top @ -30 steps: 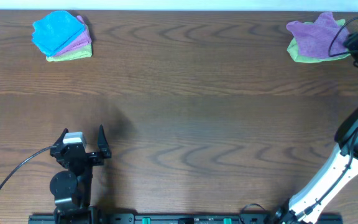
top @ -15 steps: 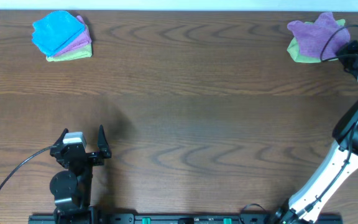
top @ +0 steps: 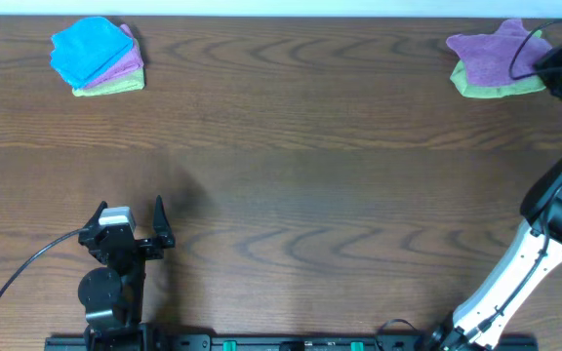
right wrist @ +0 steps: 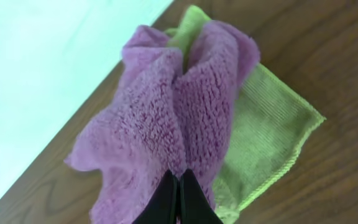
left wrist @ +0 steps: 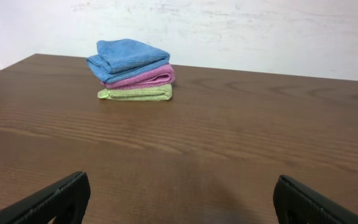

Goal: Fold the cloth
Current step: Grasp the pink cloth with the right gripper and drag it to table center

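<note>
A dark wooden table (top: 281, 146) runs up to a pale wall. At its far right corner the purple cloth (right wrist: 160, 118) lies bunched on a green cloth (right wrist: 266, 137), a ridge of it pinched between the right gripper's (right wrist: 179, 193) closed fingers. The left gripper (top: 130, 208) rests near the front edge with its fingers apart. A folded stack of cloths (top: 98, 56) sits at the far left.

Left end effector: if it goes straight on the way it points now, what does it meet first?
The left end effector points across bare table towards the stack of folded cloths, which sits slightly left of its midline. Probably that first, but depth is unclear.
</note>
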You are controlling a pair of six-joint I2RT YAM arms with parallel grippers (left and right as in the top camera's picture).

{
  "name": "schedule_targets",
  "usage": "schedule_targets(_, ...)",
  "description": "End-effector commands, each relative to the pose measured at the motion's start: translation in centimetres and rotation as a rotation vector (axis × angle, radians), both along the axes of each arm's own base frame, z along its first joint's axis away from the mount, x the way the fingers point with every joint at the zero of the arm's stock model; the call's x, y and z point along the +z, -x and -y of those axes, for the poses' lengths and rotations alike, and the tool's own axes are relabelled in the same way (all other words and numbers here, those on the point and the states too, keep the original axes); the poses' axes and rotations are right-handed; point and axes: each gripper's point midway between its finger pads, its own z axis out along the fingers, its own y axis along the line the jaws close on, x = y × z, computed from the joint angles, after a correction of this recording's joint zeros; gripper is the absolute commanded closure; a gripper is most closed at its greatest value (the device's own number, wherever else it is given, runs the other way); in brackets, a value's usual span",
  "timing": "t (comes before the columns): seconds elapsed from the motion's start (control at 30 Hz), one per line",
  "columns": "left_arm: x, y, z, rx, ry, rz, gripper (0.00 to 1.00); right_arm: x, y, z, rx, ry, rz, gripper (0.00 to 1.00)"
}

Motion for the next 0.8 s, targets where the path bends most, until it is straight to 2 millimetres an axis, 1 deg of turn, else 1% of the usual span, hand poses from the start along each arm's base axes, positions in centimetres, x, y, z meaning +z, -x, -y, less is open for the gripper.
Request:
schedule_targets(0.0, -1.9, 0.1, 0.0, -0.004, -0.011, -0.045, 0.04, 2.5, -1.2, -1.8, 0.088, 0.055, 0.027, 0.98)
schedule_targets(0.07, -1.9, 0.1, 0.0, -0.004, -0.011, -0.045, 0.04, 3.4, -1.4, -2.8, 0.119, 0.066, 0.018, 0.98)
schedule_targets(0.17, -1.9, 0.1, 0.0, -0.004, -0.011, -0.045, 0.04, 5.0, -1.7, -5.0, 0.189, 0.096, 0.004, 0.98)
schedule_targets(0.27, -1.9, 0.1, 0.0, -0.004, -0.011, -0.045, 0.05, 7.0, -2.1, -7.9, 0.275, 0.152, -0.005, 0.98)
schedule_targets(0.4, -1.9, 0.1, 0.0, -0.004, -0.011, -0.045, 0.05, 9.8, -2.1, -11.5, 0.350, 0.238, -0.033, 0.99)
schedule_targets(0.5, -1.9, 0.1, 0.0, -0.004, -0.011, -0.045, 0.05, 12.3, -1.8, -15.0, 0.428, 0.283, -0.028, 0.98)
schedule_targets(0.6, -1.9, 0.1, 0.0, -0.004, -0.011, -0.045, 0.05, 14.8, -1.0, -19.1, 0.511, 0.312, -0.015, 0.99)
schedule_targets(0.63, -1.9, 0.1, 0.0, -0.004, -0.011, -0.045, 0.05, 15.7, -0.6, -20.7, 0.544, 0.322, -0.013, 0.98)
schedule_targets(0.7, -1.9, 0.1, 0.0, -0.004, -0.011, -0.045, 0.05, 16.8, 0.3, -23.2, 0.582, 0.334, -0.019, 0.98)
schedule_targets(0.77, -1.9, 0.1, 0.0, -0.004, -0.011, -0.045, 0.05, 17.7, 1.6, -26.3, 0.654, 0.350, -0.024, 0.98)
